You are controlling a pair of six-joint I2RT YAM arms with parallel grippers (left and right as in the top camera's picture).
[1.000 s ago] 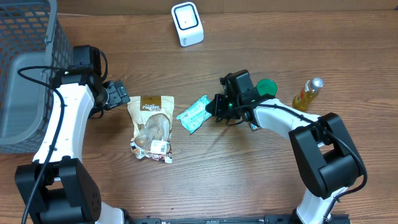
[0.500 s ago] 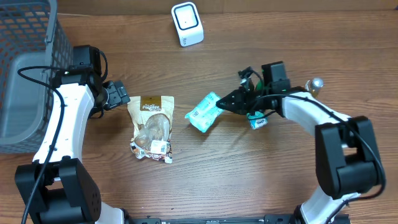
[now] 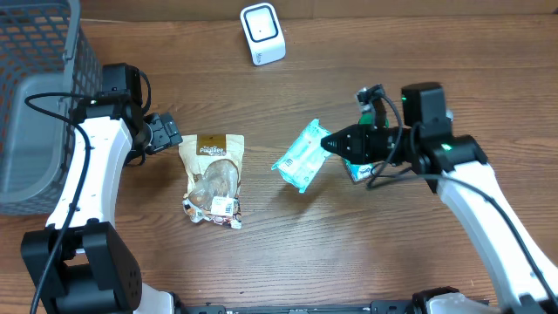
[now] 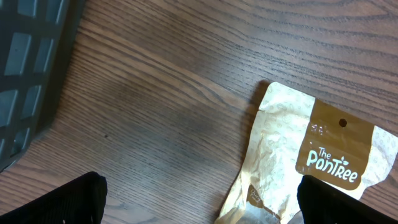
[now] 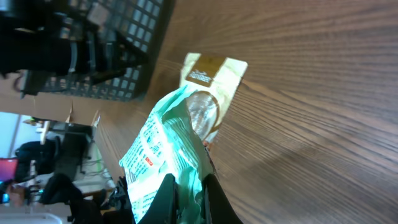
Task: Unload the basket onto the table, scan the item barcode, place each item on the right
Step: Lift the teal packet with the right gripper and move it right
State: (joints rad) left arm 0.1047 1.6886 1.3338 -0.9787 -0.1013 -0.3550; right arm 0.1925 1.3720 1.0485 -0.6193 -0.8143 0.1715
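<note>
**Overhead: Packet Gripped, Presentation to Scanner Pending**

Overhead view shows the right gripper clamped on one edge of the mint-green packet. The packet sits mid-table, tilted, and judging by its shadow it is raised off the table. The right wrist view confirms the hold: the packet's edge is pinched between the closed fingertips, with its printed face turned toward the camera. No barcode can be made out on that face.

The left gripper stands with jaws fully apart, holding nothing, just beside the top of the PanTree pouch and near the wire basket.

Step in hand: transport of the gripped item. The white barcode scanner stands at the far edge, well apart from the packet.

Next move, by judgement: carry the packet toward the scanner and rotate the wrist so that the barcode face meets the scanner window.
</note>
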